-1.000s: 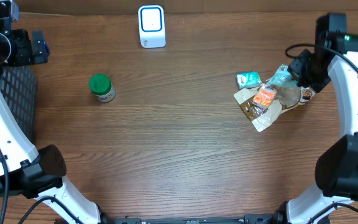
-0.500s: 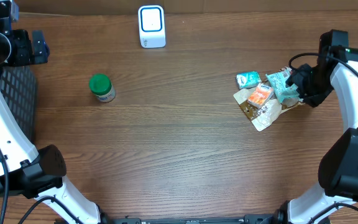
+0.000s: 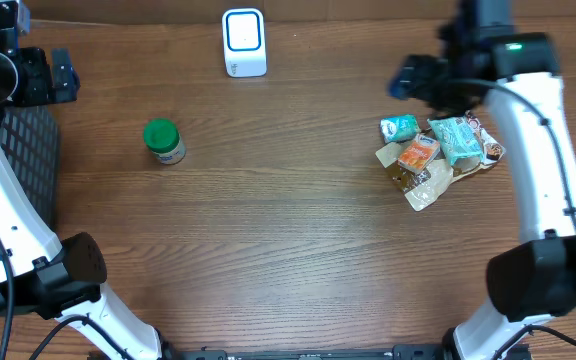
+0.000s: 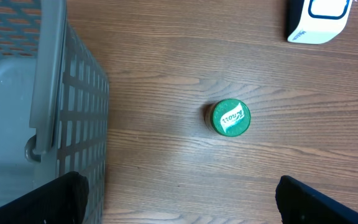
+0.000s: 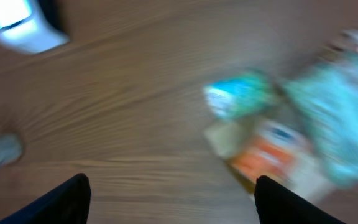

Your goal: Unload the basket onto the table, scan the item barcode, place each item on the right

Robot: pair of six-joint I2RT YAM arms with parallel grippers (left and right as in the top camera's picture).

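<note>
My right fingers (image 5: 67,202) are spread wide with nothing in them. They hang over the table (image 3: 288,250), near the heap of packets (image 3: 433,160) on the right side. My left fingers (image 4: 55,199) are spread wide and empty too, far off by the basket (image 4: 17,93). I think the green-lidded jar is the one to take. It looks firm, smooth and round, so it may slip or roll. I would grip it by its sides, then carry it to the white scanner (image 3: 243,42).
</note>
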